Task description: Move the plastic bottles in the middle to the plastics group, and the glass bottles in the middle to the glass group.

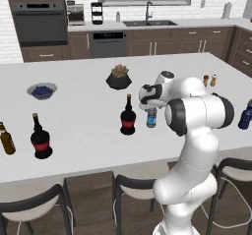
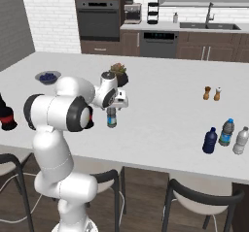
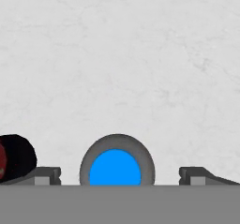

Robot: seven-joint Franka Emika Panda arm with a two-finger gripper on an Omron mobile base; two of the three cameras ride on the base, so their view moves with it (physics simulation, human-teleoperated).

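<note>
The gripper [image 3: 117,176] (jaws released) hung over the clear bottle [image 3: 117,167], black bottle [image 3: 16,157] at nine o'clock; descending straight, apparently centred, would suit.

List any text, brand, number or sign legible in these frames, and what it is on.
None is legible.
Red band on the black bottle: no lettering can be made out.
Blue label on the clear bottle under the gripper: too small and blurred to read.
Oven panel: nothing readable.
</note>
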